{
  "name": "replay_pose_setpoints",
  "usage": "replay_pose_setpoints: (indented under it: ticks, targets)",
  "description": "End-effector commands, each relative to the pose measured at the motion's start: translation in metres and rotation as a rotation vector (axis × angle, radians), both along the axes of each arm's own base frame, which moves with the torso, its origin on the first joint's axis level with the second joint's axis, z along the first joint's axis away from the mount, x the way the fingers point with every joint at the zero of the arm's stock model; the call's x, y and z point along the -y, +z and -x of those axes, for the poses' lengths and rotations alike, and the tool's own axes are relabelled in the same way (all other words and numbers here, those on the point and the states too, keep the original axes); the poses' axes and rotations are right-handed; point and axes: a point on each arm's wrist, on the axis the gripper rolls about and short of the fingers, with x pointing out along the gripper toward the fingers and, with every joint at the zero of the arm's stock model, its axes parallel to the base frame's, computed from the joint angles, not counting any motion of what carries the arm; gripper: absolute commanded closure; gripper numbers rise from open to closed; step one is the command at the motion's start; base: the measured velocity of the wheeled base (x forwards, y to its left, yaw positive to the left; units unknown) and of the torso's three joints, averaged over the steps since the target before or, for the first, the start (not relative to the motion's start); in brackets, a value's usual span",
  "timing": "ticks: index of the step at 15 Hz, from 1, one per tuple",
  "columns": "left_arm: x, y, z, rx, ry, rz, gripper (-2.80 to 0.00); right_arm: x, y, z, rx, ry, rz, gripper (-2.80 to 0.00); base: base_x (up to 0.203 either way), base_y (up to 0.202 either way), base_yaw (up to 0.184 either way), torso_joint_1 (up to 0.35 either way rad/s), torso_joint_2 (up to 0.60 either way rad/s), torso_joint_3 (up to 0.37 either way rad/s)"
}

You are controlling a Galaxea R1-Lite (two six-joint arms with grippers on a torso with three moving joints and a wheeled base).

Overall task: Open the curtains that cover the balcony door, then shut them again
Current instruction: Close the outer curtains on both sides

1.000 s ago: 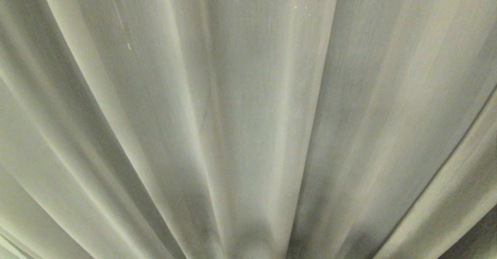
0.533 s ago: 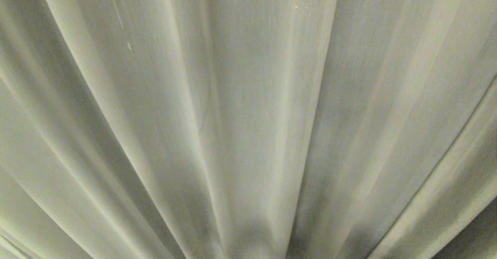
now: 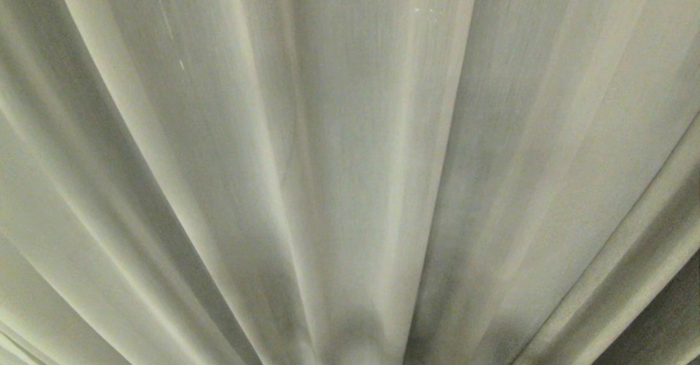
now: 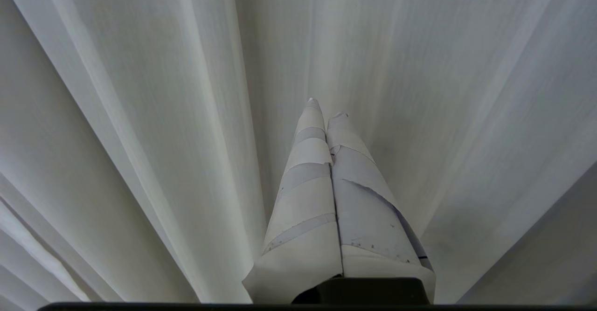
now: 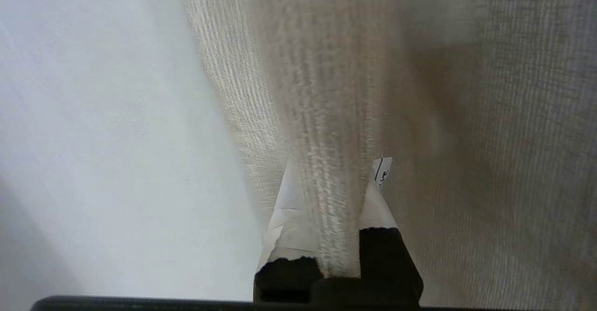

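The cream pleated curtains (image 3: 350,162) fill the whole head view, and neither arm shows there. The balcony door is hidden behind them. In the right wrist view my right gripper (image 5: 336,164) is shut on a vertical fold of the woven curtain (image 5: 326,92), which runs between its two taped fingers (image 5: 289,208). In the left wrist view my left gripper (image 4: 326,108) is shut with nothing in it. Its taped fingertips point at the curtain (image 4: 140,115) close in front of them.
Beside the gripped fold in the right wrist view lies a pale, bright, featureless surface (image 5: 93,115). A dark shadowed gap (image 3: 672,326) shows under the outermost pleat at the lower right of the head view.
The outermost pleat at the lower right of the head view has shifted slightly and the dark gap below it has grown. The rest of the fabric hangs as before.
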Motion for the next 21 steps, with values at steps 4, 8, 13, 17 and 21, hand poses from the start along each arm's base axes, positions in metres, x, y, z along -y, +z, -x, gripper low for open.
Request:
replay_pose_setpoints:
  ticks: [4,8,13,17,21]
  targets:
    - [0.0,0.0,0.0,0.002,0.001,0.0,0.0,-0.016,0.024,0.025,0.083,0.088,0.032,0.0,0.0,0.0,0.0,0.0,0.0,0.0]
    - [0.0,0.0,0.0,0.002,0.001,0.0,0.0,-0.043,0.034,0.042,0.125,0.225,0.078,0.0,0.0,0.0,0.0,0.0,0.0,0.0]
    - [0.0,0.0,0.0,0.002,0.001,0.0,0.0,-0.091,0.046,0.073,0.211,0.495,0.121,0.0,0.0,0.0,0.0,0.0,0.0,0.0]
    - [0.0,0.0,0.0,0.002,0.002,0.0,0.0,-0.114,0.039,0.089,0.223,0.673,0.196,0.0,0.0,0.0,0.0,0.0,0.0,0.0]
    - [0.0,0.0,0.0,0.002,0.002,0.001,0.0,-0.125,0.023,0.092,0.202,0.751,0.251,0.0,0.0,0.0,0.0,0.0,0.0,0.0]
